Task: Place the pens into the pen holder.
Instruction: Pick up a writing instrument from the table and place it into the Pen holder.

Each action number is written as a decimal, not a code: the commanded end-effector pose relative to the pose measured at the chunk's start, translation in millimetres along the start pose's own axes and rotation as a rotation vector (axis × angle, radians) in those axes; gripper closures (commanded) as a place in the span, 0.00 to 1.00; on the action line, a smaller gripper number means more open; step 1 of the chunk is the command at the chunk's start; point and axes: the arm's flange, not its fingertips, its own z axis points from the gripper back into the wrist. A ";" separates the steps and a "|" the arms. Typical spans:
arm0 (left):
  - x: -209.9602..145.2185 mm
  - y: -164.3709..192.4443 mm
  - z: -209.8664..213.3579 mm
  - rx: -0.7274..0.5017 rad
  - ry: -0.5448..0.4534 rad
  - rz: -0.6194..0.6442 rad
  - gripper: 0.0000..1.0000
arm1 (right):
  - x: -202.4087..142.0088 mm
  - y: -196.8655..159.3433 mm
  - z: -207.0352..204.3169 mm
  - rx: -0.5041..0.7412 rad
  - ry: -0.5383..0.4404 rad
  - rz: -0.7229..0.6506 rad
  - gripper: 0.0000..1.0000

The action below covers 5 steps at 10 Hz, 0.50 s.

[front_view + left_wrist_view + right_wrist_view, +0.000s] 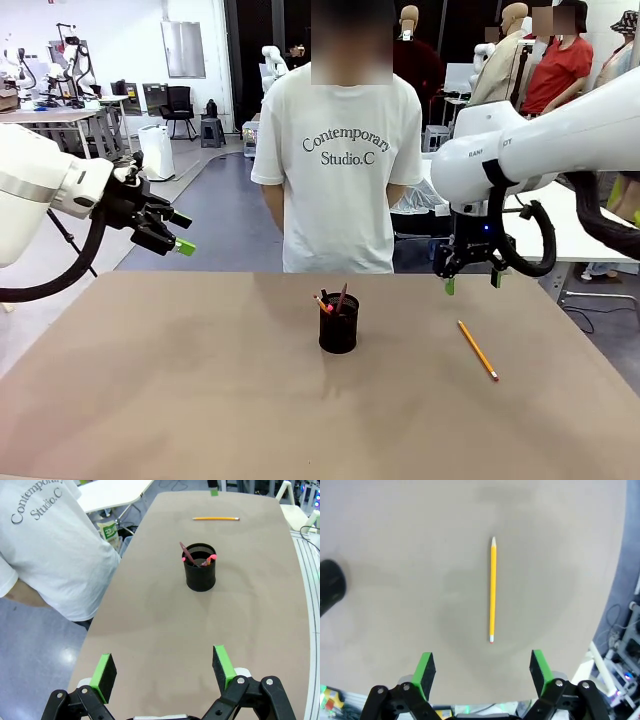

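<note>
The brown worktop (150, 380) stretched toward a person (340, 170) standing at its far edge. The left fingers (185, 247) stood wide apart and empty over the left side; the right fingers (449, 286), equally spread and empty, hung above the yellow pencil (478, 350), which lay flat, well right of the pen holder (338, 328). The holder stood upright mid-worktop and held the reddish-brown pen (342, 297) and the red-ended pen (323, 303).

The front view looks across the table (120, 400) from the robot's side, facing the person (340, 170). The left wrist view sits high and far back, tilted along the table, with the pen holder (200, 575) well ahead of the left gripper (161, 652). The right wrist view looks nearly straight down from nearer, the yellow pencil (492, 590) just ahead of the right gripper (481, 653). All three views share the pen holder and the yellow pencil.
</note>
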 end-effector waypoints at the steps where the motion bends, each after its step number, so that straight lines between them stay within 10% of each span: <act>1: -0.3 0.9 3.6 -0.011 -0.005 0.001 0.00 | -8.1 4.6 -23.4 -0.028 -0.105 -0.079 0.00; 5: -0.3 0.9 3.6 -0.011 -0.005 0.001 0.00 | -12.0 -3.0 -63.5 0.027 -0.128 -0.109 0.00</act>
